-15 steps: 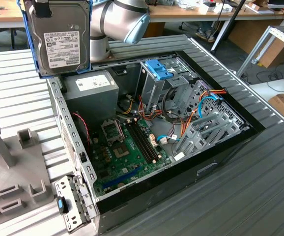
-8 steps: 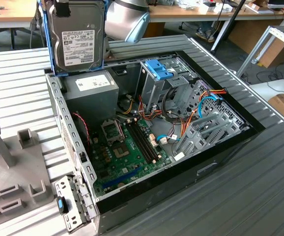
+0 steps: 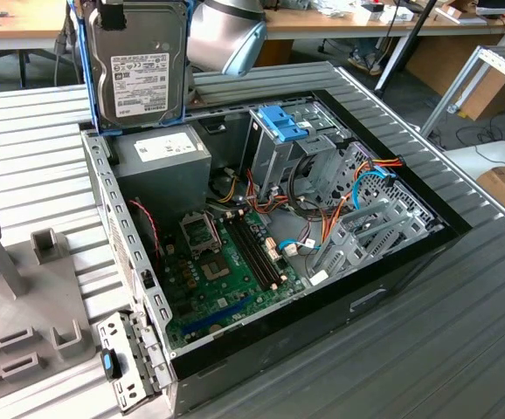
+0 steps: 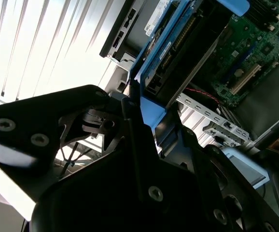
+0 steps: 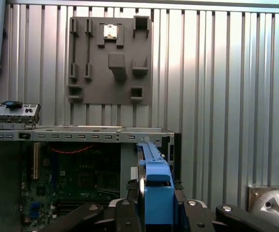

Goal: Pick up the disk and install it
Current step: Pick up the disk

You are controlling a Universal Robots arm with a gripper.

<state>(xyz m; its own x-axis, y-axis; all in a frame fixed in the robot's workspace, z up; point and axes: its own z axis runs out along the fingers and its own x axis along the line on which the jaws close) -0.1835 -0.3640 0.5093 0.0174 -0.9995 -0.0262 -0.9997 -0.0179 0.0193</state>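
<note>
Blue plastic rails (image 3: 86, 74) run along the edges of the disk (image 3: 139, 65), and the gripper (image 5: 157, 195) is pinched onto one of them, a black finger pressed against each side of the blue piece in both wrist views. The disk hangs upright, its flat silver-grey face turned to the exterior camera. That face carries a white label (image 3: 143, 83) with black print and barcodes, too small to make out. In the exterior view the gripper grips it from above, and the arm's rounded grey joint (image 3: 226, 35) sits just behind the disk, toward the exterior view's right. The disk is over the far corner of the open computer case (image 3: 392, 279) at the exterior view's left, directly above the grey power-supply box (image 3: 161, 161), which has a white sticker (image 3: 167, 146) of its own. Whether its lower edge touches the case rim cannot be told. Deeper in the case lie the green motherboard (image 3: 226, 271) and a metal cage (image 3: 270, 161) topped by a blue latch (image 3: 283, 120). The case rests on a ribbed metal worktop (image 3: 25, 148), with a grey fixture plate (image 5: 110, 60) beside it.
</note>
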